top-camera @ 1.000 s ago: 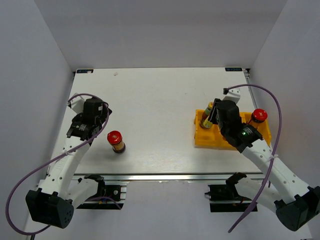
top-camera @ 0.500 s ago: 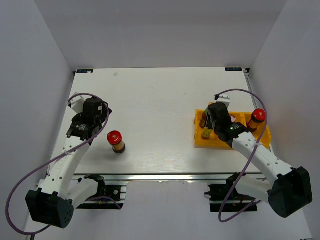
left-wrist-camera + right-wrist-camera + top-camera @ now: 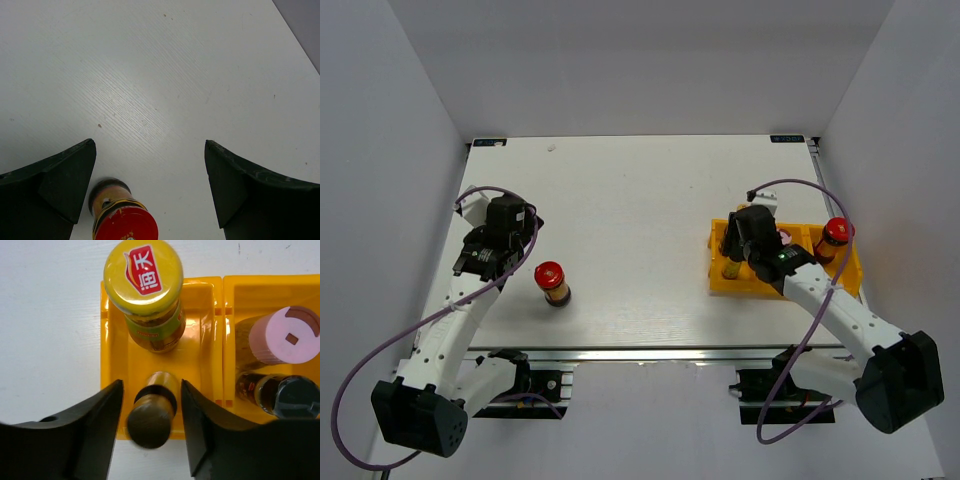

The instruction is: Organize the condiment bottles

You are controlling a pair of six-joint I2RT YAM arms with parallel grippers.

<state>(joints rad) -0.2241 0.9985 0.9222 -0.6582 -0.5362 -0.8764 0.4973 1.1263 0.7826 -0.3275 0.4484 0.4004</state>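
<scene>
In the right wrist view the right gripper (image 3: 151,386) hangs over the left compartment of the tray (image 3: 202,335). Its fingers are parted a little on either side of a slim bottle (image 3: 150,420) with a dark brown cap. Narrow gaps show on both sides, so the bottle is not pinched. It stands at the lower middle of that frame, with a yellow-capped bottle (image 3: 143,280) above it in the same compartment. In the next compartment, at the right of the frame, a pink-capped bottle (image 3: 287,335) stands above a black-capped bottle (image 3: 290,396). In the top view a red-capped jar (image 3: 836,236) stands at the tray's right end. At lower left of that view a second red-capped jar (image 3: 551,281) stands alone on the table (image 3: 640,200), just right of the left arm. In the left wrist view the left gripper (image 3: 149,150) has its fingers spread wide, with that jar at the bottom edge between them, untouched
</scene>
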